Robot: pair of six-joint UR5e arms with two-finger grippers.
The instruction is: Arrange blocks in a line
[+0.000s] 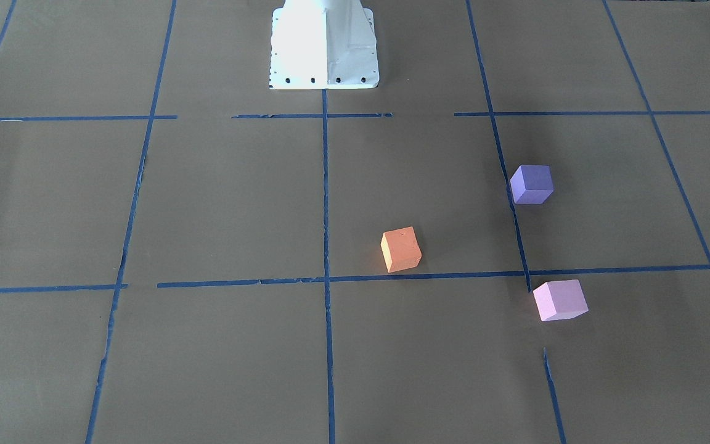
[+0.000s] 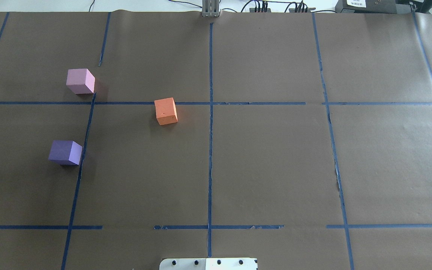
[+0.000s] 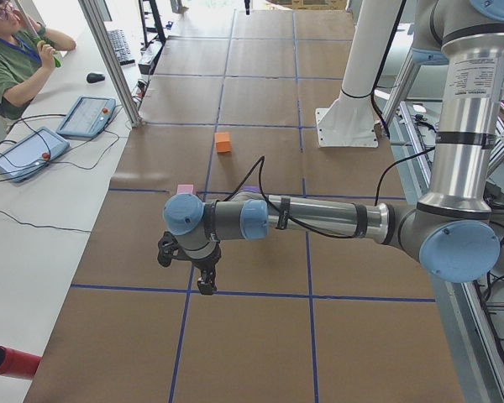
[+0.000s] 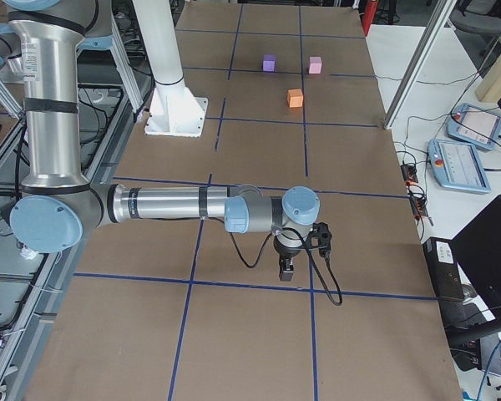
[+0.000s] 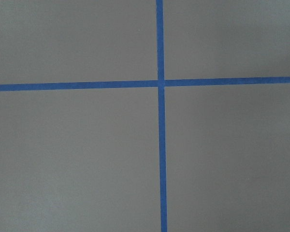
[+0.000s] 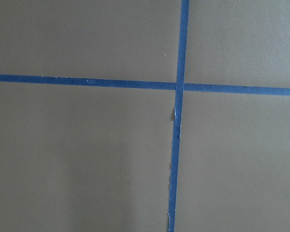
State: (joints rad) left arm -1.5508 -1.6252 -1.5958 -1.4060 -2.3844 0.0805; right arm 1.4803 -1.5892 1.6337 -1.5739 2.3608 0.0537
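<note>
Well, the table (image 2: 276, 168) carries orange (image 2: 166, 111), pink (image 2: 80, 81) and purple (image 2: 65, 152) all on the robot's left half, so I judge that a reach by the right arm (image 4: 175, 205) could foul the left arm (image 3: 319, 217). The left gripper (image 3: 205, 287) and right gripper (image 4: 286, 272) hang over bare paper, well apart from orange; whether their jaws are spread or closed I cannot tell. Pink sits left of orange and farther out, purple left and nearer the robot: a triangle, no line. Such light cubes may skid if a finger clips them. No container shows.

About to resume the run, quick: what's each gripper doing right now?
Left gripper: empty, holding still above the table; open or closed I cannot tell, seen only from the side.
Right gripper: the same, empty and still; open or closed I cannot tell, same reason.
</note>
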